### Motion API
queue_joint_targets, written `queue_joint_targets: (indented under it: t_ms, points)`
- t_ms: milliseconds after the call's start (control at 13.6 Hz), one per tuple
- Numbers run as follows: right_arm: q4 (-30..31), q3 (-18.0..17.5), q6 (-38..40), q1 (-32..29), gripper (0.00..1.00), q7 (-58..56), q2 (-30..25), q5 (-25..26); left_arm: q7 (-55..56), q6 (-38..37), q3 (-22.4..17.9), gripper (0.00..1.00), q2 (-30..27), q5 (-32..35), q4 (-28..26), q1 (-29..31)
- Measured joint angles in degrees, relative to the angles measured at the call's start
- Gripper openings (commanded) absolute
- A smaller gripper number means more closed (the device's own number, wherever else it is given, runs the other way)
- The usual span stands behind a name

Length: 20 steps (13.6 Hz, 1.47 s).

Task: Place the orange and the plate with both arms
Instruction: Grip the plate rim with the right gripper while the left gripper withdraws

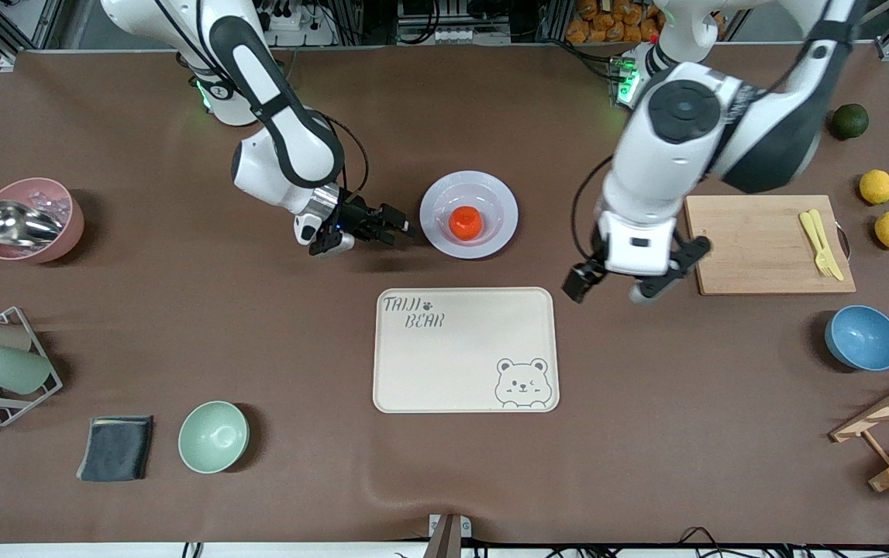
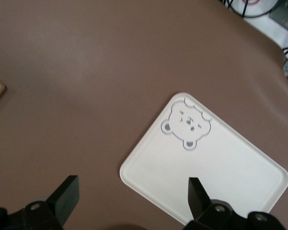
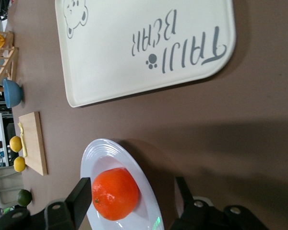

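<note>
The right gripper (image 1: 401, 230), jaws spread, nears the plate (image 1: 434, 230) rim beside the orange (image 1: 465, 222); the left gripper (image 1: 611, 285) hovers spread over bare table between tray (image 1: 465, 350) and cutting board (image 1: 754, 248).

Brown table (image 1: 258, 325) with plate (image 1: 435, 232), tray (image 1: 460, 364)

Both arms are glossy white with black joint bands and thin black cables, a green light glowing near each base, ending in black two-fingered hands on silver-grey wrists.
</note>
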<state>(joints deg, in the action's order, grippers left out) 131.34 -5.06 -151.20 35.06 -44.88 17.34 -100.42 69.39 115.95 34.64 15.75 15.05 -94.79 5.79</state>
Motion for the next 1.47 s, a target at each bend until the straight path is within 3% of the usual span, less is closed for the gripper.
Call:
queue_joint_targets:
  t_ms: [294, 661, 1322, 1469]
  points:
    - [0.33, 0.0, -0.23, 1.84, 0.72, -0.89, 1.28, -0.93, -10.26, -4.61, 0.09, 1.0, -0.1, -0.07, 4.87, 5.62]
    - [0.34, -0.01, -0.62, 4.93, 0.67, -10.01, 3.25, -10.91, -23.15, -13.28, 0.1, 1.0, -0.86, -0.09, 11.65, 9.34]
    - [-0.05, -0.02, -0.26, 6.65, 0.55, -13.36, 4.87, -17.18, -34.96, -15.76, 0.1, 1.0, -2.18, -3.17, 12.64, 13.73]
    - [-0.57, -0.02, -0.25, 7.05, 0.51, -15.63, 5.53, -19.95, -37.21, -16.88, -2.43, 1.0, -4.39, -5.93, 12.69, 13.51]
